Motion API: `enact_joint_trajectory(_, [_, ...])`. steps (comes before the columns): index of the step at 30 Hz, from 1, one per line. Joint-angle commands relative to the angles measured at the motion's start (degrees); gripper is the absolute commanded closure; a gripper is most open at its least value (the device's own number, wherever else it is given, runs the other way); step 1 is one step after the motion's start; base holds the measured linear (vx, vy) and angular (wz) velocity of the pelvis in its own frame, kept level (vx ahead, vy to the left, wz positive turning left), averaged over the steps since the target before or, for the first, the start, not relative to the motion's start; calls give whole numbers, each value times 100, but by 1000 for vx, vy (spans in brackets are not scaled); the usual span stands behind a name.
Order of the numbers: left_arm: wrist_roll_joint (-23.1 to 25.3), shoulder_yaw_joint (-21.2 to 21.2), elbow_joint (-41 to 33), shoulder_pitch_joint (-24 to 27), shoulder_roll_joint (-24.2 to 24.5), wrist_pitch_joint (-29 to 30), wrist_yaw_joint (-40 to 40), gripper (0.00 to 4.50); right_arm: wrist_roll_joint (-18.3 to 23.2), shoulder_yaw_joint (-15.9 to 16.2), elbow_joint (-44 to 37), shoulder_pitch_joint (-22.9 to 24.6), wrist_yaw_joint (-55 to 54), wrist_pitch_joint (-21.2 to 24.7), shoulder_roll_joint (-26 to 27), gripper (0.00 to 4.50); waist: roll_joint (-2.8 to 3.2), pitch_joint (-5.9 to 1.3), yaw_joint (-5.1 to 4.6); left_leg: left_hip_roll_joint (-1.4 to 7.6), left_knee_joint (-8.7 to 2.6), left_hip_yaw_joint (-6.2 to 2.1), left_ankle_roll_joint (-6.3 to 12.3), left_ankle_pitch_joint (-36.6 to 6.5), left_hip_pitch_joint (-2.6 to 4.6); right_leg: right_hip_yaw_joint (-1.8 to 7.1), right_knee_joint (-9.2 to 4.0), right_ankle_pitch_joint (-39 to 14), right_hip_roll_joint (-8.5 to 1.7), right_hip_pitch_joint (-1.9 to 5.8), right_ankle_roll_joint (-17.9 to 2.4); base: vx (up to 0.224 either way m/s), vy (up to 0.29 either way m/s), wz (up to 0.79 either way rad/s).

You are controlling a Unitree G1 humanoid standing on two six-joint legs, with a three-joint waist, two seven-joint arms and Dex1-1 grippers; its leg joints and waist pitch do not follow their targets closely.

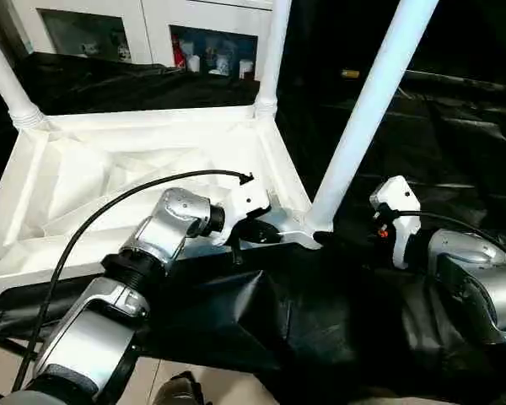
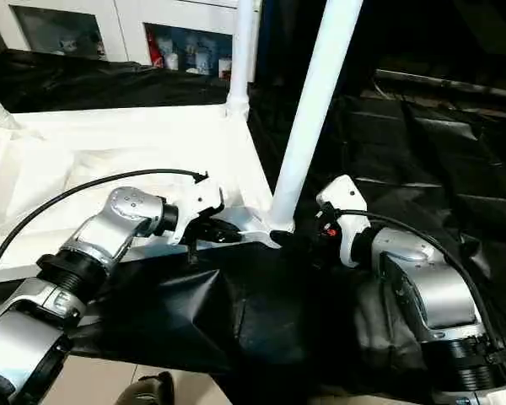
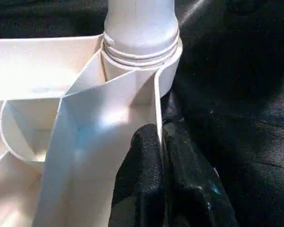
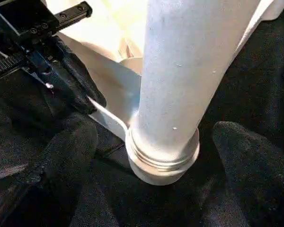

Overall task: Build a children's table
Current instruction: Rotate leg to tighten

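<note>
White plastic tabletop [image 1: 110,181] lies ribbed underside up on black sheeting [image 1: 320,321], exposing its corner sockets. Left claw [image 3: 160,142] pinches the near-right rim, steadying it; right claw [image 4: 146,156], spread wide, flanks the seated white tubular leg [image 1: 367,110].

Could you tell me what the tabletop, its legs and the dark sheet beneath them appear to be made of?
Tabletop: likely moulded white plastic, thin ribs, slight sheen. Nearest leg: apparently the same smooth plastic, ringed collar at its socket. Sheet: thin black film, glossy creases.
</note>
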Motion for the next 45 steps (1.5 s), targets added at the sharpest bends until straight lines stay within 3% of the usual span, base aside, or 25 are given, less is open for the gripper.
enact_joint_trajectory(1, [34,-167,-368,127,72,54,-249,443,88,-100,-277,160,-25,-30,-47,21,5,-347,-13,95,-436,-97,-171,-2907,254,81,-423,-2996,-77,162,-750,0,0,0])
enact_joint_trajectory(3, [26,-174,-465,167,85,91,-268,443,127,-141,-342,192,-47,-3,-37,21,-19,-269,-21,89,-446,-94,-151,-2995,269,90,-466,-3233,-78,111,-649,0,0,0])
enact_joint_trajectory(4, [3,-189,-704,276,111,194,-282,443,234,-262,-516,288,-120,63,6,21,-65,-84,-52,82,-495,-120,-149,-3162,229,83,-506,-3560,-69,49,-499,0,0,0])
enact_joint_trajectory(5, [-18,-200,-816,332,125,242,-308,449,309,-317,-605,339,-140,116,32,11,-49,-79,-55,82,-485,-136,-184,-3286,290,75,-536,-3821,-84,36,-392,0,0,0])
enact_joint_trajectory(6, [-41,-207,-927,379,142,297,-333,449,350,-350,-690,387,-153,153,37,11,-32,30,-63,79,-517,-157,-181,-3266,261,75,-559,-3846,-99,16,-361,0,0,0])
enact_joint_trajectory(8, [-78,-218,-1099,455,172,386,-375,449,403,-391,-821,466,-176,199,44,11,-39,93,-68,87,-542,-173,-199,-3336,274,68,-584,-3931,-97,26,-315,0,0,0])
enact_joint_trajectory(10, [-128,-245,-1438,610,285,535,-482,449,473,-436,-1117,648,-231,247,73,11,4,283,-108,85,-617,-217,-233,-3603,268,32,-639,-4087,-73,2,-242,0,0,0])
enact_joint_trajectory(11, [-134,-247,-1532,649,313,578,-501,449,481,-446,-1190,687,-249,259,74,11,-12,294,-112,74,-618,-225,-219,-3490,277,36,-637,-4060,-107,45,-247,0,0,0])
enact_joint_trajectory(12, [-133,-246,-1560,657,331,582,-519,449,488,-449,-1216,691,-267,274,83,11,-12,308,-109,65,-622,-220,-191,-3373,284,44,-652,-4053,-125,43,-267,0,0,0])
enact_joint_trajectory(14, [-130,-245,-1667,678,378,629,-547,449,522,-442,-1289,701,-306,327,86,11,-5,426,-115,63,-661,-227,-124,-3099,267,72,-681,-4041,-160,27,-291,0,0,0])
enact_joint_trajectory(15, [-120,-245,-1654,662,385,616,-549,449,521,-426,-1281,687,-303,332,84,11,3,460,-118,66,-662,-226,-121,-3132,284,76,-701,-4134,-161,-6,-285,0,0,0])
enact_joint_trajectory(16, [-97,-220,-1625,589,399,623,-517,449,457,-305,-1210,605,-262,276,56,11,-46,502,-140,62,-644,-236,-131,-3204,306,55,-733,-4409,-173,-19,-251,0,0,0])
enact_joint_trajectory(18, [-95,-211,-1646,585,404,644,-501,449,443,-286,-1192,583,-265,256,61,11,-12,539,-138,63,-649,-253,-157,-3227,306,49,-748,-4565,-194,-27,-227,0,0,0])
enact_joint_trajectory(20, [-74,-211,-1750,609,433,710,-457,449,428,-261,-1093,459,-298,186,119,11,-14,572,-169,66,-674,-288,-218,-3390,306,-1,-771,-4604,-194,1,-211,0,0,0])
enact_joint_trajectory(22, [-92,-228,-1932,679,481,813,-424,449,391,-232,-939,239,-351,70,206,11,-22,596,-219,68,-711,-335,-259,-3545,284,-59,-761,-4610,-192,35,-206,0,0,0])
enact_joint_trajectory(25, [-98,-238,-1990,723,501,835,-392,449,332,-210,-803,84,-372,-13,238,11,20,623,-250,85,-777,-359,-346,-3886,330,-106,-734,-4228,-155,61,-251,0,0,0])
enact_joint_trajectory(26, [-86,-243,-1988,733,503,828,-371,449,271,-206,-691,-8,-399,-93,245,11,13,590,-249,76,-772,-347,-352,-3803,351,-97,-739,-4209,-180,78,-273,0,0,0])
enact_joint_trajectory(28, [-65,-244,-1975,742,498,803,-335,449,204,-208,-563,-98,-441,-168,249,11,-7,607,-236,50,-761,-346,-326,-3534,317,-72,-777,-4354,-234,83,-261,0,0,0])
enact_joint_trajectory(31, [-62,-233,-2008,792,487,822,-288,449,130,-191,-444,-158,-483,-267,249,11,-9,557,-211,41,-712,-339,-286,-3201,325,-43,-800,-4551,-287,96,-270,0,0,0])
enact_joint_trajectory(36, [-66,-251,-2070,826,493,843,-257,449,115,-175,-387,-168,-518,-335,272,11,25,479,-182,69,-743,-322,-292,-3002,299,31,-683,-3964,-264,133,-464,0,0,0])
enact_joint_trajectory(38, [-45,-259,-2003,777,476,761,-240,449,97,-149,-345,-156,-502,-411,307,11,22,441,-155,76,-720,-270,-250,-2687,306,89,-630,-3515,-263,124,-630,0,0,0])
enact_joint_trajectory(41, [-15,-254,-1881,686,447,668,-229,449,88,-100,-293,-146,-457,-495,354,11,64,358,-97,82,-688,-205,-159,-2147,290,143,-514,-2808,-237,171,-917,0,0,0])
enact_joint_trajectory(43, [10,-254,-1778,631,417,588,-199,449,73,-74,-228,-177,-454,-547,390,11,57,351,-81,65,-654,-161,-154,-2212,306,174,-507,-2844,-214,138,-1002,0,0,0])
enact_joint_trajectory(45, [31,-262,-1718,602,378,534,-154,449,57,-53,-184,-202,-462,-585,425,11,39,323,-47,57,-620,-150,-133,-2238,315,213,-498,-3197,-233,144,-960,0,0,0])
